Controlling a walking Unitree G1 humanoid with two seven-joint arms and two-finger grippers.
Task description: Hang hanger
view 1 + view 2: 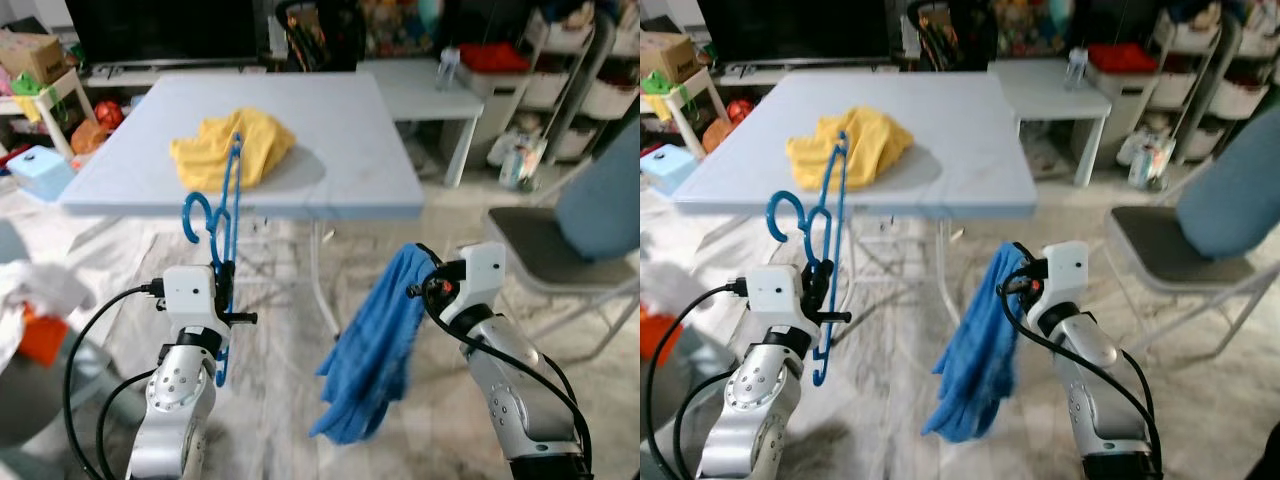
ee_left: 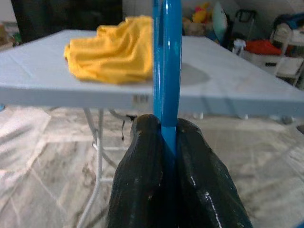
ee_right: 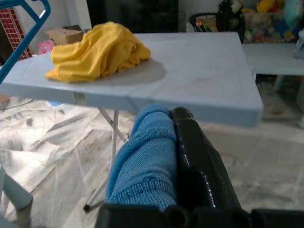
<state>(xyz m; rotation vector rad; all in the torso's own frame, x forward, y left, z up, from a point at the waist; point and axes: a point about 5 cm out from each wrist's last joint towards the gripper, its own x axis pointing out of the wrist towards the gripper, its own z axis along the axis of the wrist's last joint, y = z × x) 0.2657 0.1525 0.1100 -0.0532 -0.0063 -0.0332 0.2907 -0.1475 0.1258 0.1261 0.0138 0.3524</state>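
Observation:
My left gripper [image 1: 226, 275] is shut on a blue plastic hanger [image 1: 228, 220], held upright edge-on in front of the table, its hook [image 1: 195, 215] curling to the left. In the left wrist view the hanger [image 2: 166, 61] rises from between my two black fingers [image 2: 142, 156]. My right gripper [image 1: 425, 268] is shut on a blue cloth [image 1: 375, 345] that hangs limp toward the floor; in the right wrist view the cloth [image 3: 147, 161] drapes over one finger [image 3: 197, 161]. A crumpled yellow cloth [image 1: 235, 145] lies on the pale blue table [image 1: 330, 130].
A folding chair [image 1: 555, 245] with a blue-grey garment stands at the right. A white bench [image 1: 425, 95] and storage shelves [image 1: 575, 80] are behind the table. A light blue box [image 1: 40, 170] and toys sit at the left. White sheeting covers the floor [image 1: 280, 400].

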